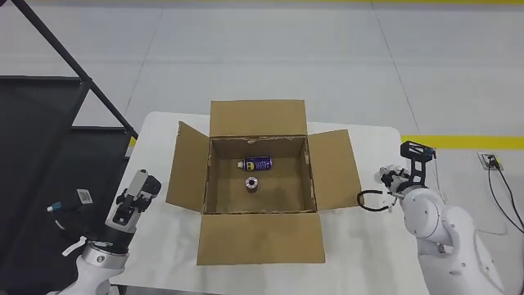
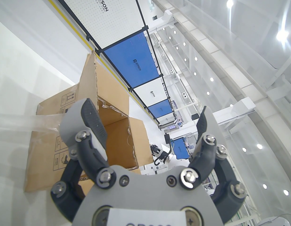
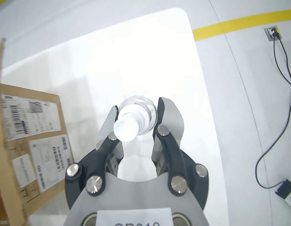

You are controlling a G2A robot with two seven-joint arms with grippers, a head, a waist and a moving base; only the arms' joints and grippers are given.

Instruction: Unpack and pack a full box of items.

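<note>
Right side first: the right tool [image 3: 138, 104] is clenched on a clear bottle [image 3: 136, 116] with a white cap [image 3: 125, 128]. One finger presses each side of the bottle's body and the cap points back toward the wrist. From above, this right tool [image 1: 372, 199] sits over the right part of the white desk [image 1: 155, 238], just past the box's right flap and apart from it. So the bottle is outside the box, between the fingers, with bare desk [image 3: 136, 59] under it; I cannot tell whether its bottom touches the surface. Over to the other side: the left tool [image 2: 146, 109] is released, fingers spread wide with nothing between them. From above, the left tool [image 1: 141, 187] hangs at the desk's left edge, near the box's left flap but not touching it, its tips aimed toward the cardboard. Moving on to the middle: the cardboard box [image 1: 258, 250] stands open on the desk, all four flaps folded outward, and its labelled side [image 3: 30, 130] faces the right wrist. Inside, on the bottom toward the far wall, a blue can [image 1: 257, 164] lies on its side. A small whitish round piece [image 1: 251, 183] with a dark centre sits just in front of it, well apart from both tools. Beyond the desk, a yellow line [image 1: 475, 141] crosses the pale floor [image 1: 327, 49].
</note>
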